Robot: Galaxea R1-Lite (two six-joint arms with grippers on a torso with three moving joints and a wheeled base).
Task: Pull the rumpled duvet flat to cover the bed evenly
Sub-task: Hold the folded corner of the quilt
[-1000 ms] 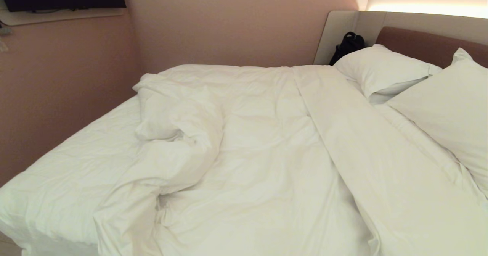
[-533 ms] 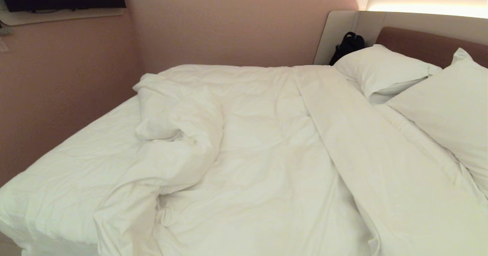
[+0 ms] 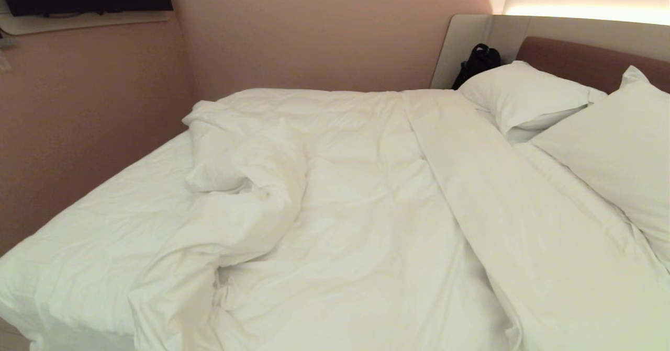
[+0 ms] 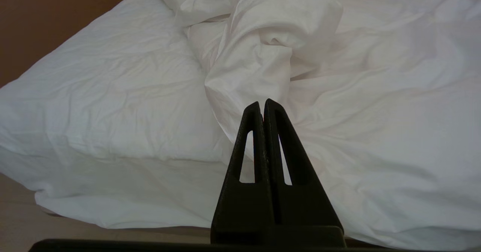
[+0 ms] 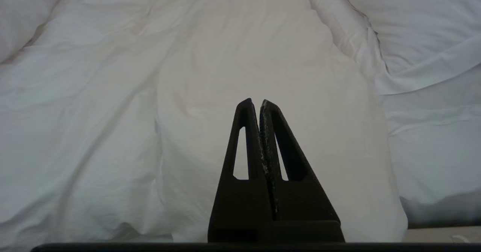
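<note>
Duvet [image 3: 366,199] looks soft, bulky, light, likely to drag and bunch; best pinched at its rumpled fold [image 4: 263,56]; left gripper [image 4: 262,103] and right gripper [image 5: 255,103] both closed, empty.

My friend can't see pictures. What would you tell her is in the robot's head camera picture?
A rumpled white duvet lies bunched toward the middle and right of a big bed, leaving bare sheet on the left. Two white pillows lean near a brown headboard, with a black bag behind them. No robot arms show.
</note>
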